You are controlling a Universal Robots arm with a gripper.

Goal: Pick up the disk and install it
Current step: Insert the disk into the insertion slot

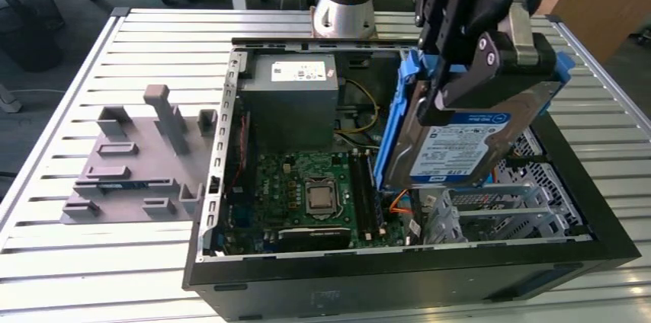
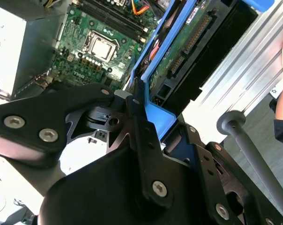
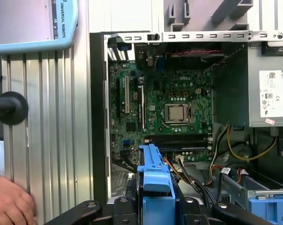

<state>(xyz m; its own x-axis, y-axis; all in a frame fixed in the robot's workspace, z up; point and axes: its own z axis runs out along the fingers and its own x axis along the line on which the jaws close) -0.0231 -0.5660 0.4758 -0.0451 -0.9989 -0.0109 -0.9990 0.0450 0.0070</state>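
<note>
The disk point(image 1: 463, 144), a silver drive with a white-and-blue label in a blue bracket, hangs tilted over the open computer case point(image 1: 407, 277), above the metal drive cage point(image 1: 498, 209) at the exterior view's right. My gripper point(image 1: 489, 71) is shut on the disk's upper end, one black finger on the label side and the other point(image 1: 524, 41) behind. In the second wrist view the disk's green circuit board point(image 2: 183, 42) and blue bracket run out from the gripper point(image 2: 148, 117). In the first wrist view the bracket's blue edge point(image 3: 155, 180) sits between the gripper point(image 3: 155, 208) links.
Inside the case lie the motherboard point(image 1: 315, 193) and the grey power supply point(image 1: 295, 102), with loose cables beside the cage. A grey fixture block point(image 1: 142, 163) stands on the slatted table point(image 1: 61, 262) at the exterior view's left. A person's hand point(image 3: 10, 201) rests near the case.
</note>
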